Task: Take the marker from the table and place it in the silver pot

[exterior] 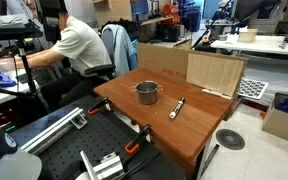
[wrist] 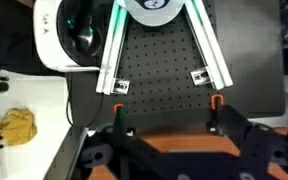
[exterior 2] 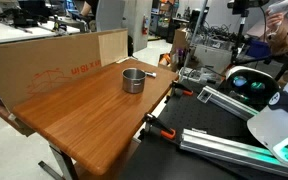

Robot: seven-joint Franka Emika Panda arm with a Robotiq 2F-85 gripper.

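The marker lies flat on the reddish-brown table, a little apart from the silver pot. The pot stands upright near the table's middle, and nothing shows inside it. Both also show in an exterior view: the pot, the marker beyond it, and the table. My gripper shows in the wrist view, its dark fingers spread wide and empty over the table's near edge. Pot and marker are out of the wrist view.
A cardboard sheet stands along the table's far edge. Orange-tipped clamps hold the table to a black perforated board with aluminium rails. A person sits at a white desk behind.
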